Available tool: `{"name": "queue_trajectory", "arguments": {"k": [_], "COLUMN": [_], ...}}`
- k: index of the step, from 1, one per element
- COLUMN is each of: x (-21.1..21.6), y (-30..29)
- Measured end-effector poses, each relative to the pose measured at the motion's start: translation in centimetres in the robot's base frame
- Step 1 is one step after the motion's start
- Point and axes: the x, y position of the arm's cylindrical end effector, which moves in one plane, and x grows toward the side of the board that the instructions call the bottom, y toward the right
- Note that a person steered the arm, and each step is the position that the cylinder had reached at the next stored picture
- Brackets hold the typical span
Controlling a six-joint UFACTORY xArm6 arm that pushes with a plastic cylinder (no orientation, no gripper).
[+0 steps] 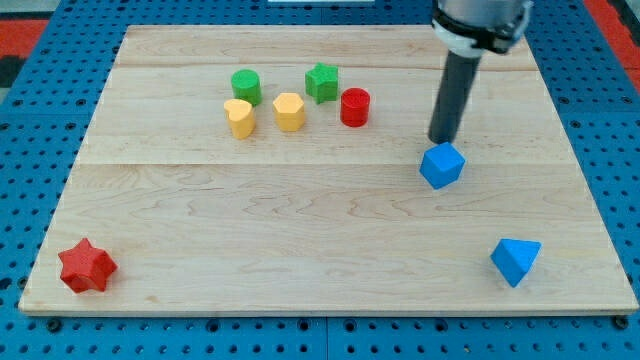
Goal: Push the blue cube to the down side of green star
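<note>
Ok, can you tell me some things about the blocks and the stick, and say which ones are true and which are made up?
1. My tip is just above the blue cube, toward the view's top. True.
2. The green star is next to the red cylinder. True.
3. The red star sits in the middle of the board. False: it lies near the bottom left corner of the view.
4. There are three yellow blocks. False: only two show, the yellow block on the left and the yellow hexagon.
5. The blue cube already lies below the green star. False: it is far off toward the view's right.
</note>
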Motion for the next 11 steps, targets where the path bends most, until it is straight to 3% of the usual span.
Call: {"name": "queue_trajectory", "arguments": {"k": [2,3,4,5,7,8,9,11], "x": [3.3,4.3,5.7,9.5,3.9,5.5,9.7,3.8], "y": [-3.3,5.0,5.8,2.7,-8.4,-10.4,-10.9,-13.0]}}
